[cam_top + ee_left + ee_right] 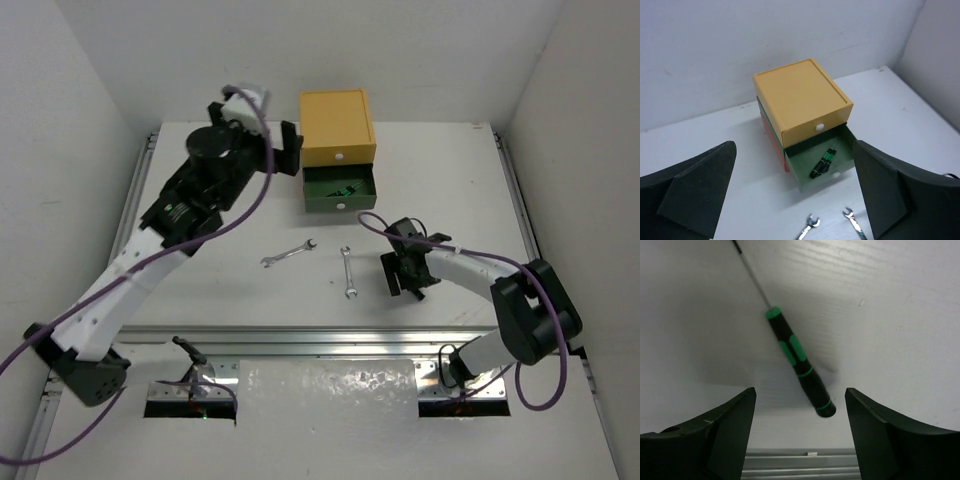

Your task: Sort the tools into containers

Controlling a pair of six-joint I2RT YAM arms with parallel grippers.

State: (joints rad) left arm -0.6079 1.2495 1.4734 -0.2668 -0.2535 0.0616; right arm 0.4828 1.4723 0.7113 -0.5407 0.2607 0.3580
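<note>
The 2 wrenches [290, 254] are shiny metal, the table [300, 300] matt white, the screwdriver [799, 367] handle smooth plastic.

Bright, even overhead light; soft shadows on white table [450, 180]; right wrist view dimmer, blurred shadow beside screwdriver [797, 365].

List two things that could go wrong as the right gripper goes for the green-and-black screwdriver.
1. The slim green-and-black screwdriver lies slanted between the open fingers of the right gripper; closing might roll or pivot it instead of gripping it.
2. The green middle drawer is only partly pulled out beneath the yellow top drawer, so the long shaft could catch there.
</note>
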